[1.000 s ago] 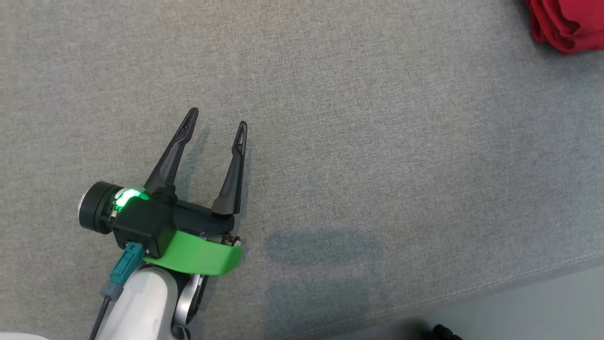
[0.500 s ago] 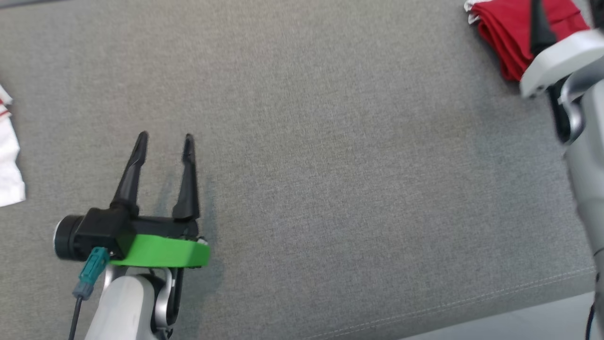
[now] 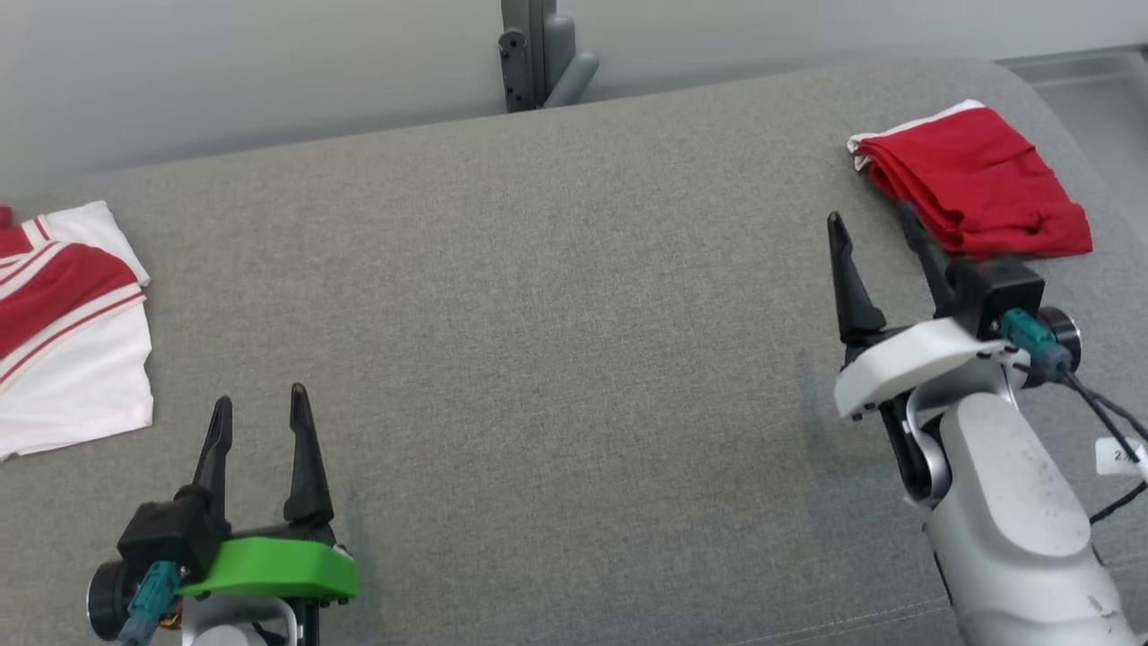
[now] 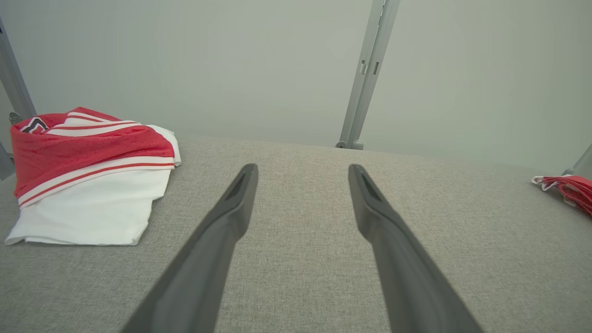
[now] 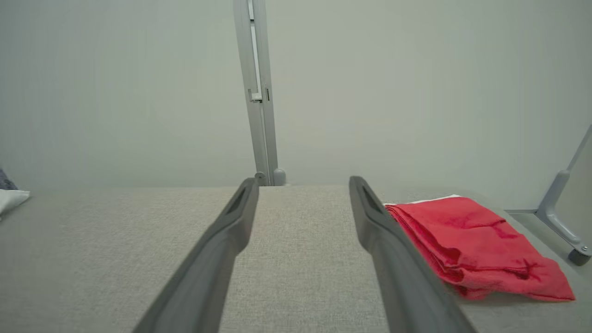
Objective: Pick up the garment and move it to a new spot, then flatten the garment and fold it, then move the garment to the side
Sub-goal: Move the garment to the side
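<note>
A folded red garment (image 3: 978, 184) with a white edge lies at the back right of the grey cushioned surface (image 3: 574, 341); the wrist views show it too (image 5: 476, 240) (image 4: 571, 189). A white garment with red bands (image 3: 63, 332) (image 4: 88, 185) lies at the far left. My right gripper (image 3: 872, 217) (image 5: 302, 180) is open and empty, just left of and in front of the red garment, not touching it. My left gripper (image 3: 260, 397) (image 4: 302, 167) stands open and empty at the lower left, to the right of the white garment.
A grey metal post (image 3: 538, 54) rises behind the surface against a pale wall. The cushion's back edge curves down at the right, near a metal frame leg (image 5: 559, 208). The front seam (image 3: 807, 628) runs along the bottom.
The head view has swung up and back, so the whole picture has shifted; both grippers and both garments now show. Both grippers stay open.
</note>
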Controlling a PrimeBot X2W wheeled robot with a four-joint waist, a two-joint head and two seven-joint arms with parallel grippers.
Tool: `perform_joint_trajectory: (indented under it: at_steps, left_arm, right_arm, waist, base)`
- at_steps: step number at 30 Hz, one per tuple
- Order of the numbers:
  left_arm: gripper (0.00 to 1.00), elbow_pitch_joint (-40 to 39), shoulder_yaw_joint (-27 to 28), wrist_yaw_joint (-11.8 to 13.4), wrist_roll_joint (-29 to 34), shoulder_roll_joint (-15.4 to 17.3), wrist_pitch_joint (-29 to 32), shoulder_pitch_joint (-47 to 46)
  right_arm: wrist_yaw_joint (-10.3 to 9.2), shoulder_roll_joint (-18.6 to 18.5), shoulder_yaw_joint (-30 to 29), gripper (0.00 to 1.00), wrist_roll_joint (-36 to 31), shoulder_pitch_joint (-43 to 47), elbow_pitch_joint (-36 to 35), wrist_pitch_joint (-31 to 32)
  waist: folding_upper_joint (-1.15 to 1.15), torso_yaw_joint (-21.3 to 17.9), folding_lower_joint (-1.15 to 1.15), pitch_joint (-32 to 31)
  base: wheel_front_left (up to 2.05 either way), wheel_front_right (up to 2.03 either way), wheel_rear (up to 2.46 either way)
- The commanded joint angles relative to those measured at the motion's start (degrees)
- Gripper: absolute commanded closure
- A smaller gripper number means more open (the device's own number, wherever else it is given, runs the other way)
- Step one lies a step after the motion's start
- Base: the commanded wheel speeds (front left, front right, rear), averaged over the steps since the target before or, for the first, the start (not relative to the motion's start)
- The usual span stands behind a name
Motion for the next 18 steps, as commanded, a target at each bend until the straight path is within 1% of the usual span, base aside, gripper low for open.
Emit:
perform_joint_trajectory:
  at_steps: [1,4,8,14,18]
  left_arm:
    - [0.0,-0.04,0.51,0.16,0.15,-0.13,-0.18,1.44]
    - [0.0,-0.37,1.64,-0.09,0.41,-0.68,-0.19,3.6]
    - [0.0,-0.58,1.9,-0.41,0.65,-1.39,-0.18,6.36]
    - [0.0,0.31,1.55,-1.59,1.64,-1.71,-0.13,7.83]
    - [0.0,0.81,1.89,-2.11,2.14,-1.9,-0.13,7.15]
  right_arm:
    - [-0.1,0.0,-0.11,0.0,-0.66,1.93,-1.07,-0.13]
    - [-0.1,1.59,0.15,0.0,-0.13,6.73,-4.15,-0.12]
    - [-0.1,2.41,-0.04,0.0,-0.55,12.33,-8.06,0.42]
    - [-0.1,2.66,-0.6,0.0,3.38,19.56,-13.25,0.32]
    - [-0.1,2.66,0.14,0.0,4.59,22.07,-14.63,0.27]
  waist:
    - [0.37,0.98,0.0,-3.85]
    - [0.37,1.41,0.0,-5.01]
    - [0.37,2.19,0.0,-5.75]
    - [0.37,3.65,0.0,-6.4]
    - [0.37,4.18,0.0,-6.56]
  base:
    - [0.0,0.0,0.0]
    - [0.0,0.0,0.0]
    - [0.0,0.0,0.0]
    - [0.0,0.0,0.0]
    - [0.0,0.0,0.0]
